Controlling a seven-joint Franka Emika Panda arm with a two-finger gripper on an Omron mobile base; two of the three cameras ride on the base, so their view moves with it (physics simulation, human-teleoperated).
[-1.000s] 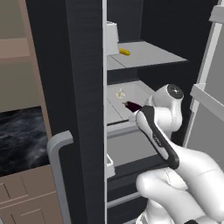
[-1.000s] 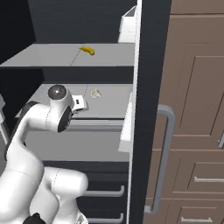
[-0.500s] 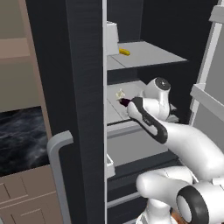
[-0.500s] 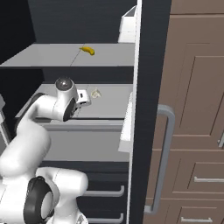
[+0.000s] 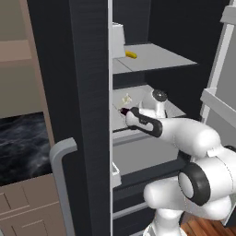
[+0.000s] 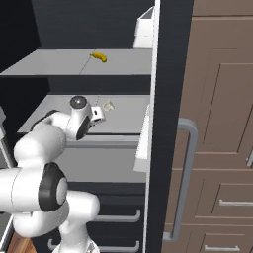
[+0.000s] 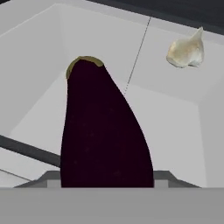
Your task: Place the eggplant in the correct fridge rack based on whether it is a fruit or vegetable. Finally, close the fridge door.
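The dark purple eggplant [image 7: 103, 131] stands between the jaws of my gripper [image 5: 128, 114], which is shut on it; its yellow-green stem tip points away from the hand. It hangs just over the left part of the lower fridge rack [image 5: 143, 97], whose pale surface [image 7: 166, 122] lies right below it. From the right, the gripper [image 6: 98, 115] sits at the rack's front edge [image 6: 123, 118]. The fridge door [image 6: 170, 99] stands open, with its grey bar handle [image 6: 184, 183] facing me and its pale inner lining [image 5: 220, 97] on the right.
A garlic bulb [image 7: 187, 51] lies on the same rack beyond the eggplant, small from the base [image 5: 126, 98]. A yellow banana [image 5: 131, 54] rests on the higher shelf. The grey drawer front [image 5: 143, 154] sits under the rack. The left door leaf [image 5: 87, 115] stands close beside the arm.
The arm has stretched forward and the hand has moved a little further in over the lower rack, carrying the eggplant with it.
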